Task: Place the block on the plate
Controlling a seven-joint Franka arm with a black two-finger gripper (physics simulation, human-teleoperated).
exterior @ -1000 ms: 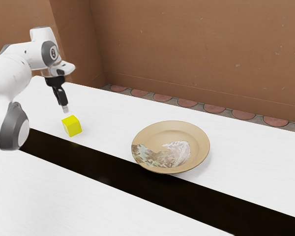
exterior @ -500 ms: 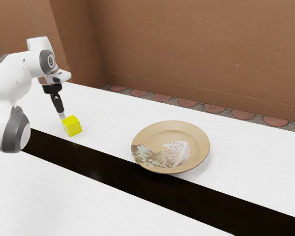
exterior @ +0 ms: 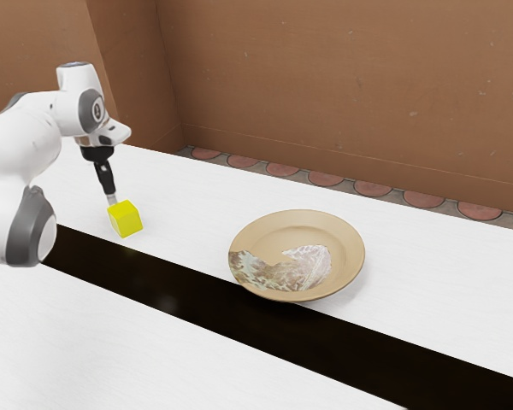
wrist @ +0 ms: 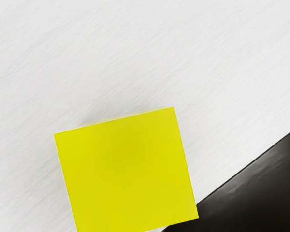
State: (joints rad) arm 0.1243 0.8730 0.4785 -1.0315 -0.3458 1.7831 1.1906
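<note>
Exterior view: my white arm [exterior: 26, 141] comes in from the exterior view's left, and my black hand [exterior: 112, 199] points down at a yellow block [exterior: 125, 219]. The lower end of my hand meets the block's top edge in this view; whether they touch, I cannot tell. I also cannot tell whether my hand is wide or narrow. The block rests on a white counter [exterior: 427, 273], just beside a dark band [exterior: 197, 295] that runs across it. Well apart from the block, toward the exterior view's right, is a round tan plate [exterior: 356, 256] with a mottled brown and whitish patch, its near edge reaching over the band. Behind the counter are a brown wall [exterior: 325, 85] and a row of reddish round tiles [exterior: 326, 178].

Wrist view: seen from above, the block presents its flat, square top face, and the counter reveals a fine diagonal grain. One corner of the block overlaps the dark band, which carries a faint sheen.

Counted: one block, one plate, one hand, one dark band, and eight round tiles, the last cut off by the exterior view's right edge.
</note>
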